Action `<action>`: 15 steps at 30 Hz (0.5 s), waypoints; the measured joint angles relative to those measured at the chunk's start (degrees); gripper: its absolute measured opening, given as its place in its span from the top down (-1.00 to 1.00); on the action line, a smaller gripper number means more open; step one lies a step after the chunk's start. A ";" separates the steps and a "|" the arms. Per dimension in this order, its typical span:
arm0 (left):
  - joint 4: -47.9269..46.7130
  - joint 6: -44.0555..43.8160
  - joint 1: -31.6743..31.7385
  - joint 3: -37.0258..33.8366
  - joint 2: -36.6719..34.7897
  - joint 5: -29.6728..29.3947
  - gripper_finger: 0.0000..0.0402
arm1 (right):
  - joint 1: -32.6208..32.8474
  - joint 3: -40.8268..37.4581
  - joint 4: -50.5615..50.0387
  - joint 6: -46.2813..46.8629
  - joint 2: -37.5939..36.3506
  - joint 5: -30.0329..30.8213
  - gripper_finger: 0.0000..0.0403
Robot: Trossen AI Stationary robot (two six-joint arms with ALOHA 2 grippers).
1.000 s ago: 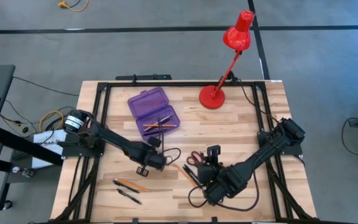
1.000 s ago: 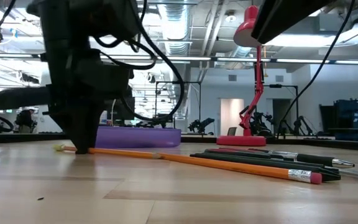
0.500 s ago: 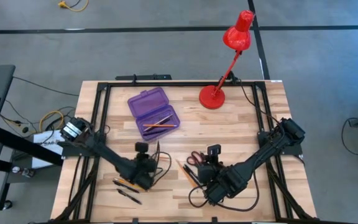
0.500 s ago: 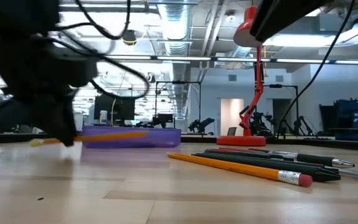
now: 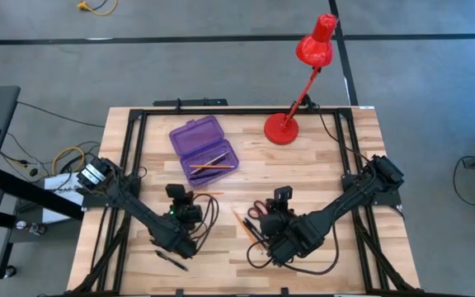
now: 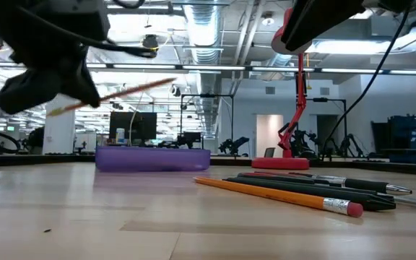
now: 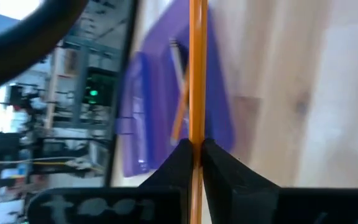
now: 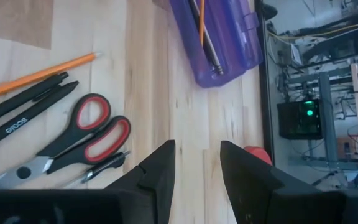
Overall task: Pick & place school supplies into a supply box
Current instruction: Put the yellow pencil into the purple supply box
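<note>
My left gripper is shut on an orange pencil and holds it in the air, near the table's middle left. The purple supply box lies open beyond it, lid flat, with a pencil and pens inside. My right gripper hovers open over the red-handled scissors, two black pens and another orange pencil, all lying flat on the table. Its fingers touch nothing. My left gripper pinches the pencil's shaft between its two fingertips, close to one end. The fingers lie across the pencil. The pencil is lifted clear of the table and tilted, its long free end higher and reaching toward the box.
A red desk lamp stands at the far right of the table. A black pen and more supplies lie near the front left, partly under my left arm. A black frame runs around the tabletop.
My left gripper has risen and swung toward the table's left edge while rolling its wrist. The orange pencil, which lay on the table with one end at the fingers, is now lifted clear and tilted with its free end up.
</note>
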 joint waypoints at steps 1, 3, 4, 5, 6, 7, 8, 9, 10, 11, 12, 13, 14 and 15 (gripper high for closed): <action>-1.39 -0.44 0.55 0.44 -0.02 -0.83 0.98 | -0.17 0.00 0.00 0.00 0.00 0.04 0.39; -2.32 -0.50 2.18 0.85 -0.04 -2.52 0.98 | -0.26 0.00 0.00 0.00 0.00 0.13 0.39; -2.27 -0.15 3.18 0.85 -0.04 -3.03 0.98 | -0.35 0.00 0.00 -0.02 0.00 0.16 0.39; -2.25 0.44 4.34 0.85 -0.04 -3.39 0.98 | -0.52 0.00 0.00 0.00 0.00 0.22 0.39; -2.23 1.12 5.65 0.85 -0.04 -3.79 0.98 | -0.59 0.00 0.00 0.00 0.00 0.22 0.39; -2.11 1.95 7.09 0.85 -0.04 -3.94 0.98 | -0.61 0.00 0.00 -0.02 0.00 0.22 0.39; -1.75 3.08 8.66 0.85 -0.04 -3.95 0.98 | -0.72 0.00 0.00 -0.02 0.00 0.24 0.39; -1.15 4.28 10.42 0.85 -0.04 -3.94 0.98 | -0.82 0.00 0.00 0.00 0.00 0.28 0.39; -0.53 5.46 12.16 0.85 -0.04 -3.87 0.98 | -0.96 0.00 0.00 -0.01 0.00 0.29 0.39; 0.14 6.92 14.00 0.85 -0.04 -3.68 0.98 | -1.00 0.00 0.00 0.00 0.00 0.30 0.39; 1.13 8.64 15.91 0.85 -0.07 -3.06 0.98 | -0.98 0.00 0.02 0.00 0.00 0.34 0.39; 2.53 10.58 17.89 0.85 -0.07 -2.27 0.98 | -1.00 0.00 0.01 0.00 0.00 0.39 0.39; 4.34 12.82 19.82 0.85 -0.07 -1.38 0.98 | -1.01 0.00 0.00 -0.01 0.00 0.41 0.39; 6.52 15.40 21.67 0.85 -0.07 -0.34 0.98 | -1.11 0.00 0.01 -0.01 0.00 0.53 0.39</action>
